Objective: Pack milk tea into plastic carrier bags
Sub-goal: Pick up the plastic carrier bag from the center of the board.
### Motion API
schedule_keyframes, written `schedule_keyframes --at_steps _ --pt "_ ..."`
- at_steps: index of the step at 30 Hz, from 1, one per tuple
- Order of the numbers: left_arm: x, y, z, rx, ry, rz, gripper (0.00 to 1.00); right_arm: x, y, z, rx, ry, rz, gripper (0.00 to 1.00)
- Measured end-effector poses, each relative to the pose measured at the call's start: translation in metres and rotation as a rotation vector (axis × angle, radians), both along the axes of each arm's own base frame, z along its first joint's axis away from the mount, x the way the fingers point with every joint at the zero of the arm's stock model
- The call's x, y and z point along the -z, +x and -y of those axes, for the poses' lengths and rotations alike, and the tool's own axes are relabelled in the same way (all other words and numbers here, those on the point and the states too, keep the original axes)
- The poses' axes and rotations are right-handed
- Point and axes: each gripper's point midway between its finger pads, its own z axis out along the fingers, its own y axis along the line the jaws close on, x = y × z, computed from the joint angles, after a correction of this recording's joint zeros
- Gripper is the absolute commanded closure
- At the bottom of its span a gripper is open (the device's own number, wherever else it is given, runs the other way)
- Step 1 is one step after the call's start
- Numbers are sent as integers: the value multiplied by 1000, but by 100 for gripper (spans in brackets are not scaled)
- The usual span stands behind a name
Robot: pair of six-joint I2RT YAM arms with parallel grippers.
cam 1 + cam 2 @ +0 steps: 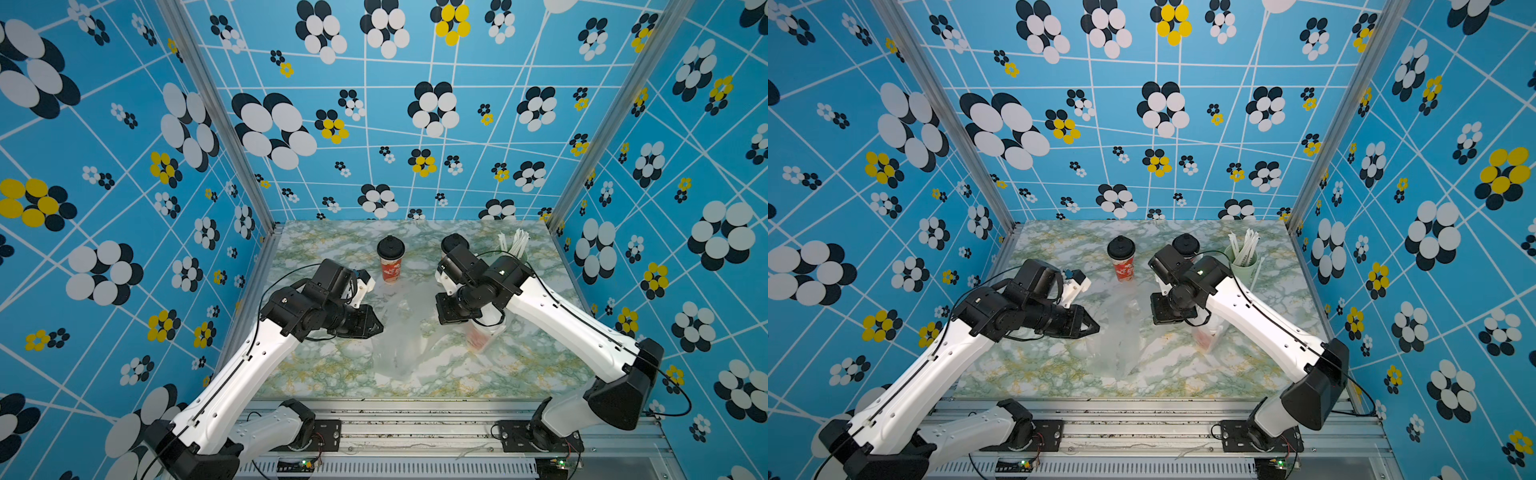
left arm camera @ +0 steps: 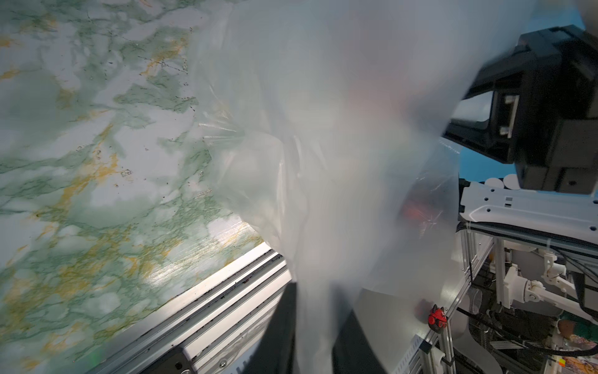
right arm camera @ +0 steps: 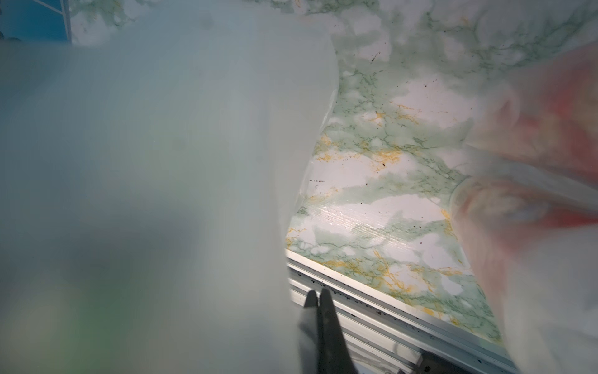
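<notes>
Flanking a plastic carrier bag [image 1: 395,349] on the bench [image 1: 316,374].
We see left jaws slightly spread around its film, right jaws pressed together beside it; black-lidded cup [image 1: 390,266] stands farther back, print unreadable.

you're looking at a thin, crinkly, see-through plastic bag [image 1: 397,353] on a glossy marble-look table [image 1: 320,370], edged by a bare metal rail [image 1: 415,417].

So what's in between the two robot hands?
A see-through plastic bag stands between the left gripper and the right gripper; both top views show it.
</notes>
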Motion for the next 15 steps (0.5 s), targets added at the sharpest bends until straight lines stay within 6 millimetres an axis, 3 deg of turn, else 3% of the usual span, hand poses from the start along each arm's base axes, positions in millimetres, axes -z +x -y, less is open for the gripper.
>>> schedule_keyframes --at_steps 4,8,15 --pt "8 17 3 -14 38 10 66 9 4 -8 -19 -5 -26 100" --pt "4 34 5 -9 72 62 52 -3 9 -17 -39 28 -2 100" --pt "-13 77 7 22 186 202 44 -18 14 -24 -67 59 32 100"
